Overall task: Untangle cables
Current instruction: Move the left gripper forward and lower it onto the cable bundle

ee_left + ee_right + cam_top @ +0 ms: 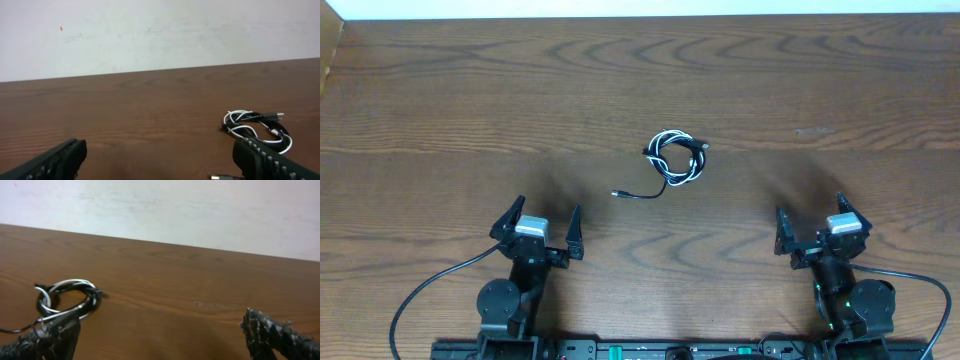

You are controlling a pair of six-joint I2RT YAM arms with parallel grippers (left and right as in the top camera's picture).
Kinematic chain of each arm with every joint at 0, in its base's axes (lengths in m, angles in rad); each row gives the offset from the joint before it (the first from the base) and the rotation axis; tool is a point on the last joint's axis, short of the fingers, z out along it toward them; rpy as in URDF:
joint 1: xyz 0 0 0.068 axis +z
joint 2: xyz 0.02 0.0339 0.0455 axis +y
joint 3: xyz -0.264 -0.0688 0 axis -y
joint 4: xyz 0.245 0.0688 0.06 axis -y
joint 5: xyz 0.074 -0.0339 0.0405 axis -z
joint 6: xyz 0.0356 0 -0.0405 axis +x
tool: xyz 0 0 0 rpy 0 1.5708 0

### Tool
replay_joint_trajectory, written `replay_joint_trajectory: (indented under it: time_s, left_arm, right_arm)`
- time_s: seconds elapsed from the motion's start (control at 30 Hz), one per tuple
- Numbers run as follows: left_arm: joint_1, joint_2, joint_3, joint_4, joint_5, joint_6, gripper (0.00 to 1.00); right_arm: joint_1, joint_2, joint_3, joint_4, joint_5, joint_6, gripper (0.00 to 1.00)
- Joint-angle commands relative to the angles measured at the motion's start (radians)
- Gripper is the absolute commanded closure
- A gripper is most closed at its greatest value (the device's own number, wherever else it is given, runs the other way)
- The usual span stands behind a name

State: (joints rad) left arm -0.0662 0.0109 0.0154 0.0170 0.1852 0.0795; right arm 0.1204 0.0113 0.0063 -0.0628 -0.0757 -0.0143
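The cables lie coiled together in a small black and white bundle on the wooden table, near its middle. One black end with a plug trails out to the lower left. In the left wrist view the cables sit at the right, beyond the right finger. In the right wrist view the cables lie at the left, past the left finger. My left gripper stands open at the near left, my right gripper open at the near right. Both hold nothing and are well short of the bundle.
Thick black cords run from the wrists, curving outward, one on each side. A pale wall rises behind the table's far edge.
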Motion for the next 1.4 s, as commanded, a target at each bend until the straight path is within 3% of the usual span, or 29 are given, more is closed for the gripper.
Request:
replay_joint_trajectory:
  time_s: [0.0,0.33,0.63,0.8,0.93,1.37]
  left_arm:
    - [0.006,0.015,0.037,-0.014,0.013,0.001,0.02]
    - [0.006,0.344,0.259,-0.017,0.270,-0.064,0.02]
    - [0.006,0.689,0.483,-0.016,0.504,-0.132,0.02]
    - [-0.059,0.758,0.526,0.022,0.480,-0.137,0.02]
    - [-0.097,0.783,0.533,0.033,0.481,-0.191,0.02]
    - [-0.146,0.917,0.608,-0.026,0.619,-0.198,0.02]
  right_arm:
    - [0.003,-0.005,0.001,0.003,-0.093,0.056,0.01]
    - [0.003,-0.005,0.096,-0.019,-0.261,0.209,0.01]
    - [0.003,-0.003,0.274,-0.218,-0.275,0.220,0.01]
    - [0.003,0.029,0.339,-0.241,-0.283,0.273,0.01]
    - [0.003,0.149,0.401,-0.241,-0.320,0.272,0.01]
    - [0.003,0.530,0.635,-0.234,-0.366,0.268,0.01]
